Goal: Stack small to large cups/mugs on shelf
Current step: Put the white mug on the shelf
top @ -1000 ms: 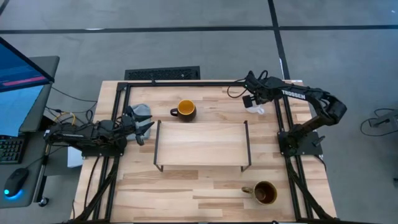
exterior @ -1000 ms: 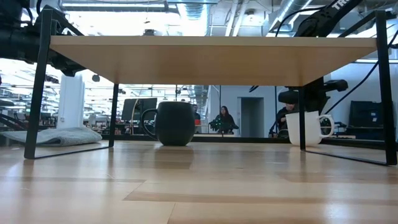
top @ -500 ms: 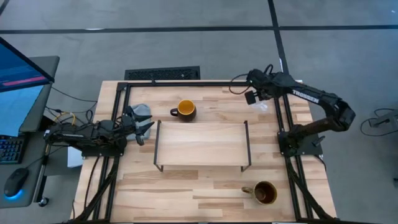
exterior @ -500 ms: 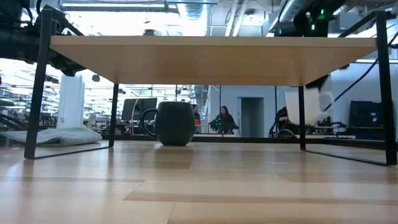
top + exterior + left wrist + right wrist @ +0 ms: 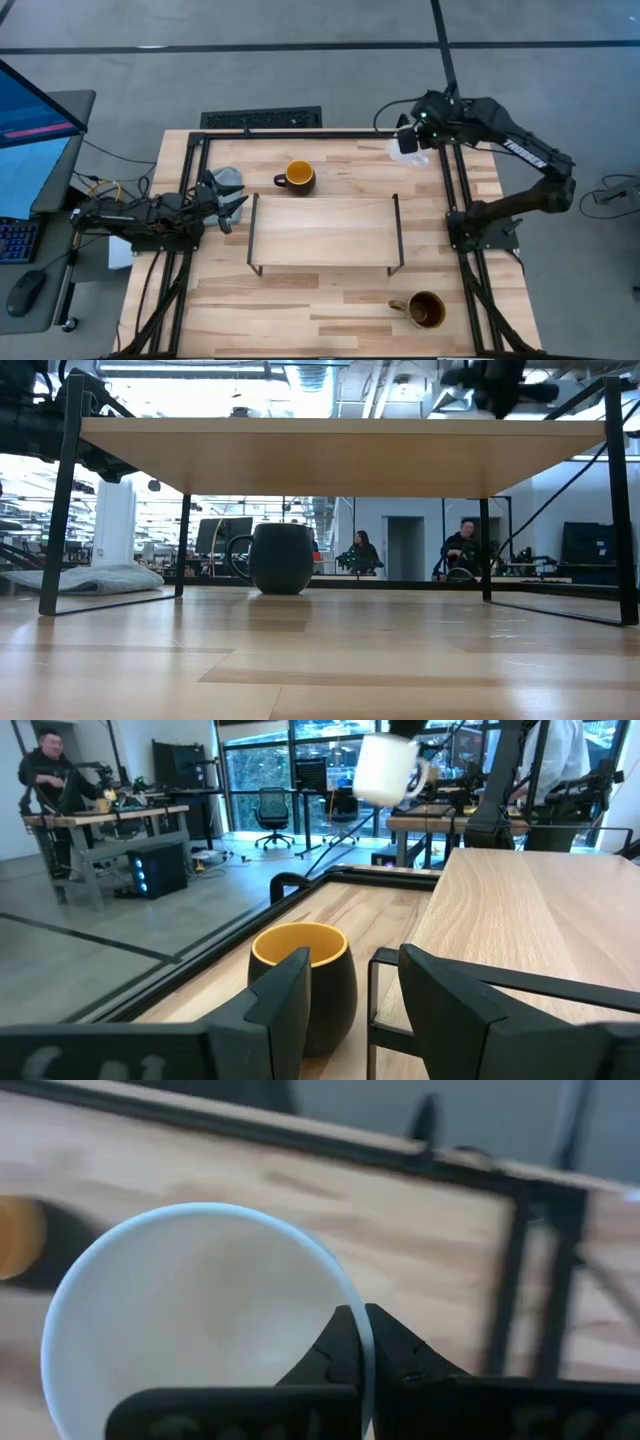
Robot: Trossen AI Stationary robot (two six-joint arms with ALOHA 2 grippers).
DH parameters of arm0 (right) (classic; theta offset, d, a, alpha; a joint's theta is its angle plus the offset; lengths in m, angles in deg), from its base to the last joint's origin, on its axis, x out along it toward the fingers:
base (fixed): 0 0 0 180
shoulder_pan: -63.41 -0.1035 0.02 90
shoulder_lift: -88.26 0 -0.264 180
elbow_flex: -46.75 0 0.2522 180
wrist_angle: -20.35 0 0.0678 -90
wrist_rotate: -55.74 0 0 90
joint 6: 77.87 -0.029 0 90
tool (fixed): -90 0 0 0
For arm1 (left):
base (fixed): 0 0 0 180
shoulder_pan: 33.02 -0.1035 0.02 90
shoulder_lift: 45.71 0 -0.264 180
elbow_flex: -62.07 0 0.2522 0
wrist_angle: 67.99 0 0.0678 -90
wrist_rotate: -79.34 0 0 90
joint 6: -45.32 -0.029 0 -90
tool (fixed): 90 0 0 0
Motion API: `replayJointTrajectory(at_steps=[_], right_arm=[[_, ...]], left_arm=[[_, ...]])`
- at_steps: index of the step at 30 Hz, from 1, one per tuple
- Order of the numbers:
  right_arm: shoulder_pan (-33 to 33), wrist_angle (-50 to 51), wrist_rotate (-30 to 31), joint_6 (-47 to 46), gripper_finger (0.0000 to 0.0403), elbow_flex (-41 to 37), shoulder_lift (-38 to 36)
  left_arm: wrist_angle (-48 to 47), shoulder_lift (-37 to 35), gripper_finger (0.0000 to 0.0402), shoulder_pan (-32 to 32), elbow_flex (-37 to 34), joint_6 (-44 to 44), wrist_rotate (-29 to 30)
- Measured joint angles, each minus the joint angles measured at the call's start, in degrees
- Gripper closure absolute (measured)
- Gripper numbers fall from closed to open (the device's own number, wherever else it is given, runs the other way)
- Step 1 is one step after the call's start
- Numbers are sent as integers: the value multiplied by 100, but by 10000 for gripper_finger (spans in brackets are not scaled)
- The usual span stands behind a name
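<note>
A small white mug [image 5: 405,146] hangs in the air above the table's far right corner, with my right gripper [image 5: 414,136] shut on it; the left wrist view shows the white mug [image 5: 384,768] high up and a little tilted. A dark mug with yellow inside [image 5: 298,177] stands on its base on the table, beyond the shelf [image 5: 325,232]. An olive-brown mug [image 5: 426,310] stands near the front right. My left gripper [image 5: 350,995] rests open and level at the table's left side, pointing at the dark mug [image 5: 302,982]. My right gripper pinches the white mug's wall at the rim [image 5: 338,1273], one finger inside the mug and one finger [image 5: 405,1355] outside. The fingers come from above, slanting down. The mug hangs below them, lifted clear of the table, its mouth up.
A grey cloth [image 5: 226,180] lies by my left gripper. The shelf board [image 5: 340,455] stands on thin black legs with nothing on top. Black frame rails [image 5: 455,190] run along the table's sides. People sit in the room beyond the table.
My right gripper has risen steeply, staying shut on the white mug, and drifted toward the table's far edge while tipping further down. The mug, standing on the table a second ago, is lifted clear and has gone above the shelf board out of the low view.
</note>
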Motion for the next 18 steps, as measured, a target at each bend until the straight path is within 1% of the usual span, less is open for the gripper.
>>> replayJointTrajectory(at_steps=[4,11,18], right_arm=[[-428,127,-402,-482,390,409,-4],[-1505,184,-546,-1873,390,514,55],[-2783,196,-544,-3154,390,517,448]], left_arm=[[0,0,255,1,0,35,0],[0,-2,255,0,0,40,0],[0,-2,255,0,0,40,0]])
